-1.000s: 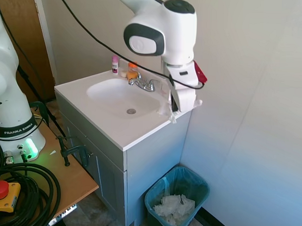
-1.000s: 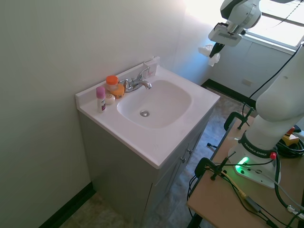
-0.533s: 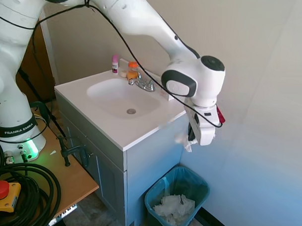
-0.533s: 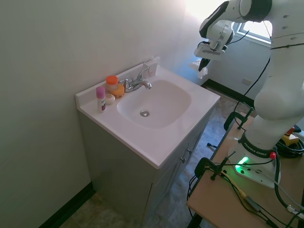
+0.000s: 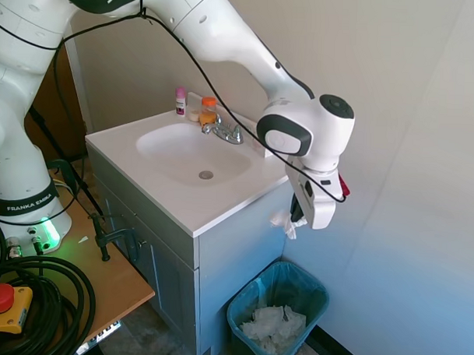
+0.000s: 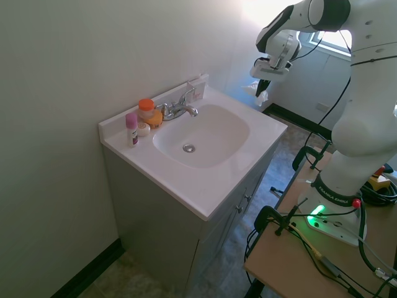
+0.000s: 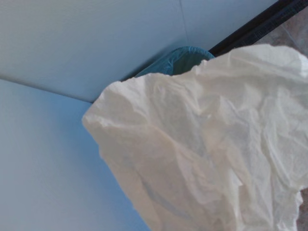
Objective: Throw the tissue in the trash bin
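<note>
The tissue (image 5: 284, 223) is a small crumpled white wad hanging in the air beside the vanity's right side, just below counter height. My gripper (image 5: 296, 218) is shut on it and points down. The teal trash bin (image 5: 315, 291), lined with a thin bag, stands on the floor almost straight below the tissue. In the second exterior view the gripper (image 6: 261, 88) holds the tissue (image 6: 261, 95) beyond the counter's far corner. The wrist view is mostly filled by the tissue (image 7: 207, 144), with the trash bin (image 7: 174, 59) peeking out behind it.
A heap of white tissues (image 5: 274, 327) lies in the bin. The grey vanity (image 5: 238, 263) with its white sink (image 5: 193, 151) stands close to the left of the gripper, and a wall (image 5: 408, 191) is close on the right. A faucet (image 5: 227, 132) and small bottles (image 5: 180, 101) sit at the counter's back.
The arm swung off the counter's corner and came down beside the vanity with the tissue, stopping over the bin. In the last half second it barely shifted.
</note>
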### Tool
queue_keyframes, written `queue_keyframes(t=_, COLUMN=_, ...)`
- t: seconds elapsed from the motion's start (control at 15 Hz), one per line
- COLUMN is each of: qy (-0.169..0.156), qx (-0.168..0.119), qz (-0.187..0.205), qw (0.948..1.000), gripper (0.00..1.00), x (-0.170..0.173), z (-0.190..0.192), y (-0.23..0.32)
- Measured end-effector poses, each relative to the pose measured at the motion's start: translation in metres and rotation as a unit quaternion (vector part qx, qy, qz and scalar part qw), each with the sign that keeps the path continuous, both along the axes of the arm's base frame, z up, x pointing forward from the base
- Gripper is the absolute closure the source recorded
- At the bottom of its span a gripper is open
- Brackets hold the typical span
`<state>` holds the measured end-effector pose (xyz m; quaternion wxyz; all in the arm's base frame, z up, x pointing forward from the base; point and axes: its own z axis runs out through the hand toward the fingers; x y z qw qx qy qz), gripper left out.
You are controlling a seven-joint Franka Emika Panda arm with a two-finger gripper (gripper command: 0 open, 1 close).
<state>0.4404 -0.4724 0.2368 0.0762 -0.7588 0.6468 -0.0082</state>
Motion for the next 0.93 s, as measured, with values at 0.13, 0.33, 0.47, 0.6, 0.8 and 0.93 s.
queue_keyframes(t=0.13, qy=0.003, qx=0.001, qz=0.004, qw=1.0000, gripper=0.00, x=0.000, z=-0.001, y=0.001)
queue_keyframes(t=0.33, qy=0.007, qx=0.000, qz=0.009, qw=0.9999, gripper=0.00, x=0.000, z=0.002, y=0.002)
queue_keyframes(t=0.47, qy=0.008, qx=-0.001, qz=0.016, qw=0.9998, gripper=0.00, x=0.002, z=0.007, y=0.004)
queue_keyframes(t=0.6, qy=0.002, qx=-0.001, qz=0.021, qw=0.9998, gripper=0.00, x=0.000, z=0.018, y=0.013)
queue_keyframes(t=0.8, qy=-0.025, qx=-0.011, qz=0.031, qw=0.9991, gripper=0.00, x=-0.022, z=0.064, y=0.035)
queue_keyframes(t=0.93, qy=-0.041, qx=-0.026, qz=0.049, qw=0.9977, gripper=0.00, x=-0.037, z=0.091, y=0.060)
